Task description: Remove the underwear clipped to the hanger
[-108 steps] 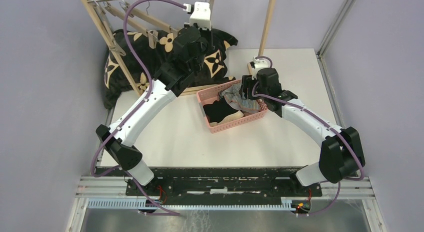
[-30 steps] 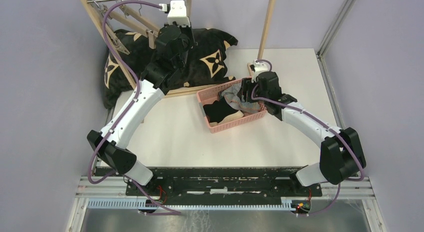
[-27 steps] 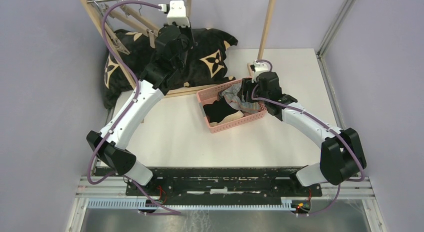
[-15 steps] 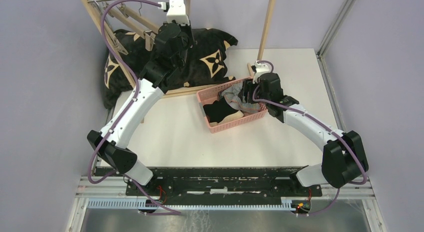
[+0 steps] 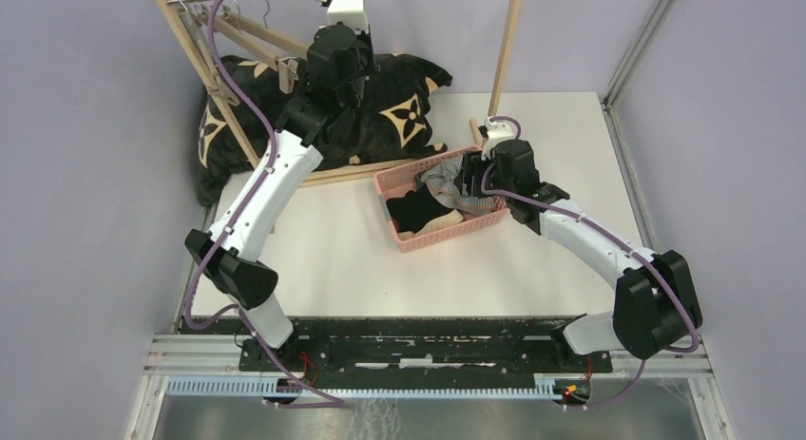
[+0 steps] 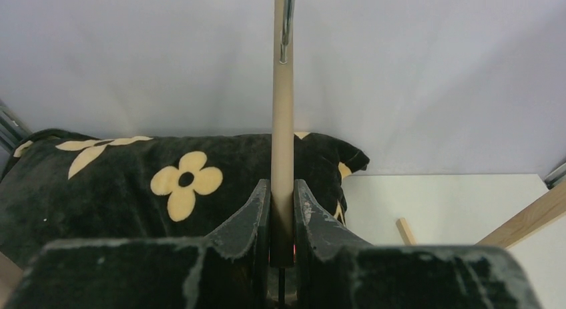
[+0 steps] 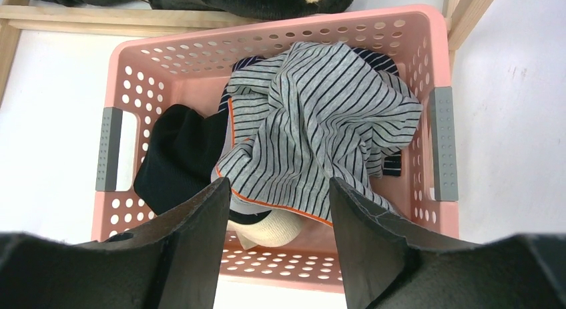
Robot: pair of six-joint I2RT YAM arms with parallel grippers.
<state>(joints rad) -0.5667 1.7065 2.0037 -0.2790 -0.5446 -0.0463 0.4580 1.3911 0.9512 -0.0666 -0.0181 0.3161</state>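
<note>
Left gripper (image 6: 282, 195) jaws nearly together, pinching the wooden hanger bar (image 6: 282, 122). Right gripper (image 7: 279, 195) jaws spread wide, empty, above the underwear (image 7: 320, 135) heaped in the pink basket (image 7: 414, 29), grey-striped pair uppermost.

Pink perforated basket (image 7: 280, 42) on white table (image 5: 333, 259), floral black blanket (image 6: 100, 202) behind

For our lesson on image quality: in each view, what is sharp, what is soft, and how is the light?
Top external: even, diffuse light, faint shadows on the table, no glare. Left wrist: the left fingers near the lens are soft, the wooden hanger and blanket sharper. Right wrist: the dark right fingers blur slightly; the striped underwear and pink basket are crisp.
</note>
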